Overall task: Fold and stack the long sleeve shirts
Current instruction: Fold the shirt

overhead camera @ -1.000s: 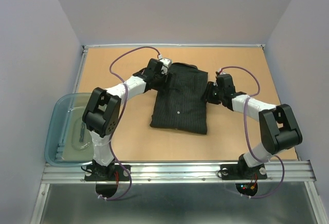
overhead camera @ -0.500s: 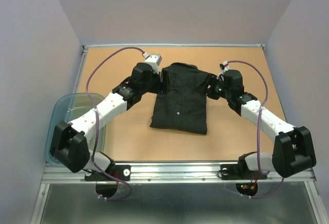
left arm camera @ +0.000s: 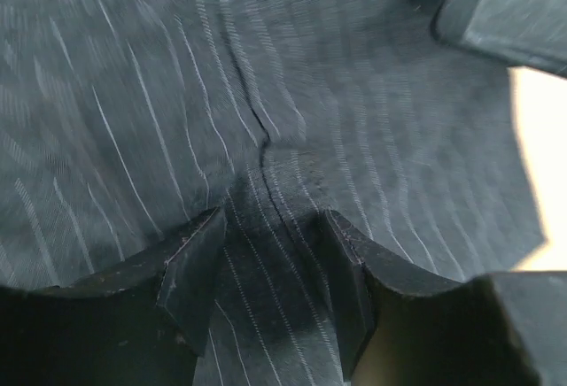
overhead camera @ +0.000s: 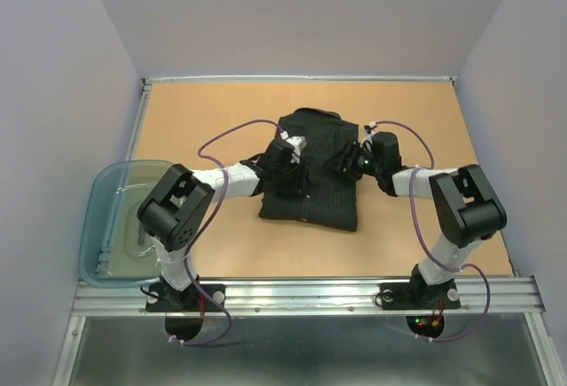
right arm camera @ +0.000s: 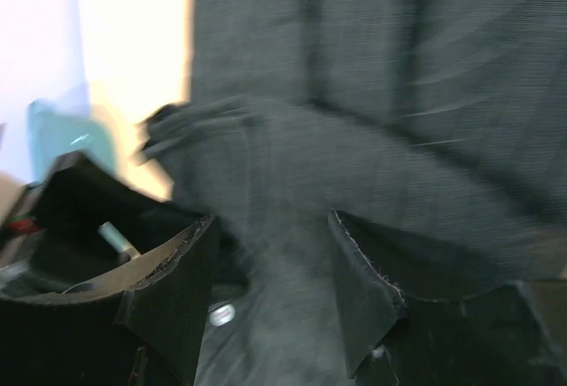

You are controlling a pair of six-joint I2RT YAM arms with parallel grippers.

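one black shirt [overhead camera: 310, 198], two tools: left gripper [left arm camera: 270, 231] and right gripper [right arm camera: 270, 231] both parted upon it.

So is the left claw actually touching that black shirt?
Touching. The left wrist view shows the left claw with its fingertips sunk into the black shirt, no gap.

1. The shirt [overhead camera: 312, 187] lies in the middle of the surface [overhead camera: 204, 111].
2. The tub [overhead camera: 99, 218] sits at the surface's left edge, well apart.
3. The left gripper [left arm camera: 273, 220] is over its left side, the right gripper [right arm camera: 273, 220] over its right.
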